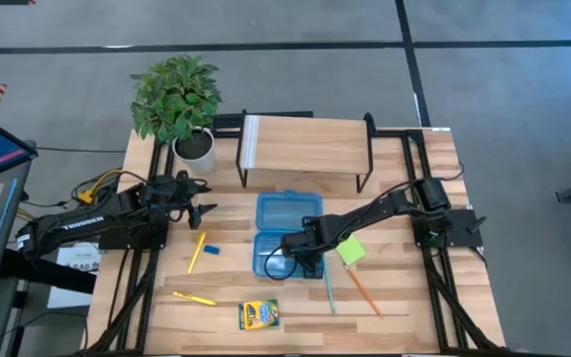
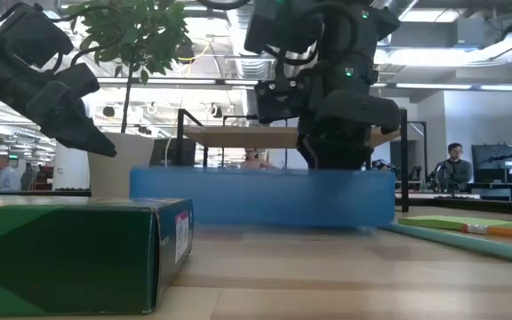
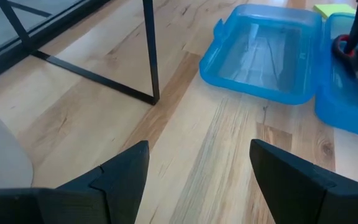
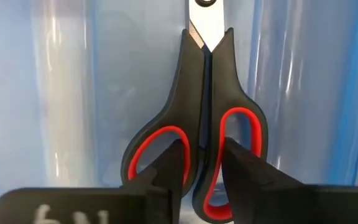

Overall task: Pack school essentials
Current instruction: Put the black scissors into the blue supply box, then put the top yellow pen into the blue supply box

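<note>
While the scissors (image 4: 197, 134) lie flat inside the blue case (image 1: 287, 211), the right gripper (image 4: 202, 165) straddles the bar between the red-lined finger loops, jaws slightly parted, neither clamped nor clear. Judged stiff, moderately heavy and smooth-handled, the scissors are best taken at that bar. The left gripper (image 3: 199, 174) hangs released beside the case, toward the plant (image 1: 176, 94)

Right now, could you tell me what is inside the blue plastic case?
The red-handled scissors lie in the blue case, with the right tool at their handles. The arm covers part of that half, so anything beneath it is hidden.
</note>
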`<action>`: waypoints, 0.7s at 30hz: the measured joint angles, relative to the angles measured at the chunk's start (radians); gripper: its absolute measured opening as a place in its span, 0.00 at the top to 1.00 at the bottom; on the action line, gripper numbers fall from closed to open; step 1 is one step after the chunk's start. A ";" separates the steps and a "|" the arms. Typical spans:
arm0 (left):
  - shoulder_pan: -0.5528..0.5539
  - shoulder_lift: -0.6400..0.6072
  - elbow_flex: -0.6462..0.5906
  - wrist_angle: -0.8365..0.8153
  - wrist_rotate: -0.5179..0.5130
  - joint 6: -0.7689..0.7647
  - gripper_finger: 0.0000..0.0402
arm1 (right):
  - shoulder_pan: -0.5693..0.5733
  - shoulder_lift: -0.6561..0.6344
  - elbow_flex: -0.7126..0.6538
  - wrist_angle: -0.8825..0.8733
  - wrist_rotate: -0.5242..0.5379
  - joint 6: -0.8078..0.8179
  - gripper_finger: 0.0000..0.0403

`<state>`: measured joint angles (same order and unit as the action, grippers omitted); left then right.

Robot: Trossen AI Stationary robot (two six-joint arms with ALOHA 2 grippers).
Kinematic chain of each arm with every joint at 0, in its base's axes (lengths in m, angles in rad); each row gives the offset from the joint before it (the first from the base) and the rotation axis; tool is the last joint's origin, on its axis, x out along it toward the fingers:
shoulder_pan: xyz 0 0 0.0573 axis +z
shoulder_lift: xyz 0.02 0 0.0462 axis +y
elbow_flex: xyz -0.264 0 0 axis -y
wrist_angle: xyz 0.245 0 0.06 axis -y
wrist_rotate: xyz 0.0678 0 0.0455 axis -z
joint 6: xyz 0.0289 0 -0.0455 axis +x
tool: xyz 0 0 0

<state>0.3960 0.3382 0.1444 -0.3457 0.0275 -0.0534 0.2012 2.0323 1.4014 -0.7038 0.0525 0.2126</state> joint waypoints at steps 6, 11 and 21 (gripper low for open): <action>0.000 0.000 0.000 0.000 -0.002 -0.002 0.33 | -0.008 0.000 0.000 -0.001 0.000 0.012 0.54; 0.000 0.000 0.000 0.000 -0.002 -0.003 0.33 | -0.008 -0.020 0.005 -0.018 0.000 0.020 0.47; 0.000 0.000 0.000 0.000 -0.002 -0.003 0.33 | 0.004 -0.057 0.124 -0.129 0.030 0.018 0.48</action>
<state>0.3959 0.3386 0.1444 -0.3460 0.0259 -0.0568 0.2057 1.9755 1.5256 -0.8331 0.0826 0.2306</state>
